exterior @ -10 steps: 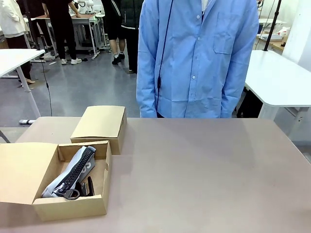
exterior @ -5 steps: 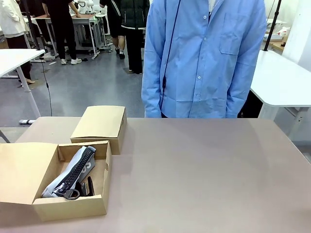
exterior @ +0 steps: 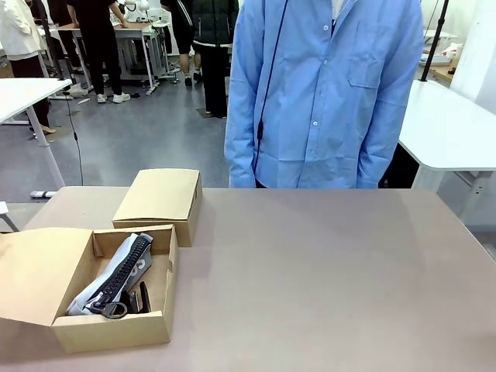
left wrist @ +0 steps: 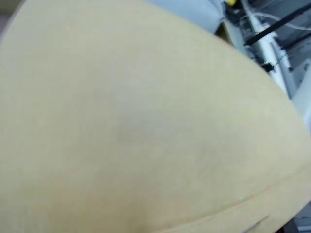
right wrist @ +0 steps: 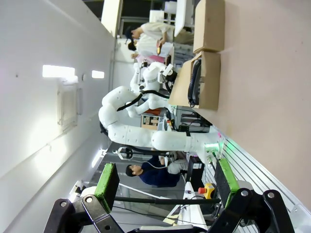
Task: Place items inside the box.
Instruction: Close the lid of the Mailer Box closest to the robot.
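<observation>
Two cardboard boxes sit near the table's left edge in the front view: the open box at the front-left corner holds the grey zip pouch with black zipper, and a closed box stands behind it. Left wrist view: tan cardboard close up; its gripper's state can't be told. Right wrist view: the right gripper is spread wide, holding nothing, far from the open box.

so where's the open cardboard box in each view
Front view: the open cardboard box sits at lower left, its flap folded out to the left, a grey zip pouch inside.
Left wrist view: tan cardboard fills the picture; which box it belongs to cannot be told.
Right wrist view: top middle, rolled sideways.
Shared landmark: the closed box beside it, seen in front and right wrist views.
</observation>
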You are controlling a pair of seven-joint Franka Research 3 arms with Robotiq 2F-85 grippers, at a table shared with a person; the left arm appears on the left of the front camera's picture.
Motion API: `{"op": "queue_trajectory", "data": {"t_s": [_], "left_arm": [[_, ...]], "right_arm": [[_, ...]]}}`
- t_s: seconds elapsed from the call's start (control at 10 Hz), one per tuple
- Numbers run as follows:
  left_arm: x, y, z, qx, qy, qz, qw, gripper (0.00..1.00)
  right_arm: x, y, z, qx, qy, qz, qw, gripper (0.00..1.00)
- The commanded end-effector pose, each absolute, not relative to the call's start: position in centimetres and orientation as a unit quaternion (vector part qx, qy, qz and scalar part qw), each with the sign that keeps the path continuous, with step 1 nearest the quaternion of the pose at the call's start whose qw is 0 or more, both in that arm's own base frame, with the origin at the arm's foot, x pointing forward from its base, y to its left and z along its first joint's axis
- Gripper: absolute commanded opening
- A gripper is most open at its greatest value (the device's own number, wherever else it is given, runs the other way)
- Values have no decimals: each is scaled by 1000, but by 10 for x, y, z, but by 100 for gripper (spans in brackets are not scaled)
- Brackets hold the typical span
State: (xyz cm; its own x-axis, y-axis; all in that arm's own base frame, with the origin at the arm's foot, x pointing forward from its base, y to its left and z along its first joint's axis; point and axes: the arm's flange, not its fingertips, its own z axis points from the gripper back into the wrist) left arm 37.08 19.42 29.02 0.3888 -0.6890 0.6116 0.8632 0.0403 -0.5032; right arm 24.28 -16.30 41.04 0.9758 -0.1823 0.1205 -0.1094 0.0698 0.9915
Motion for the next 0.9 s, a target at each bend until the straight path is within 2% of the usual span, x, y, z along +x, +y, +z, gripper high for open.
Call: {"op": "queue_trajectory", "data": {"t_s": [0.0, 0.3, 0.5, 0.8], "left_arm": [[366, 185, 287, -460, -118, -548, 689, 100], [362, 183, 300, -495, -156, -542, 661, 100], [356, 176, 316, -492, -207, -540, 651, 100], [347, 162, 327, -473, -246, -543, 649, 100]], "right_arm": [[240, -164, 412, 685, -111, -19, 720, 100], [240, -164, 412, 685, -111, -19, 720, 100], [240, -164, 412, 685, -111, -19, 720, 100], [240, -164, 412, 685, -111, -19, 720, 100]]}}
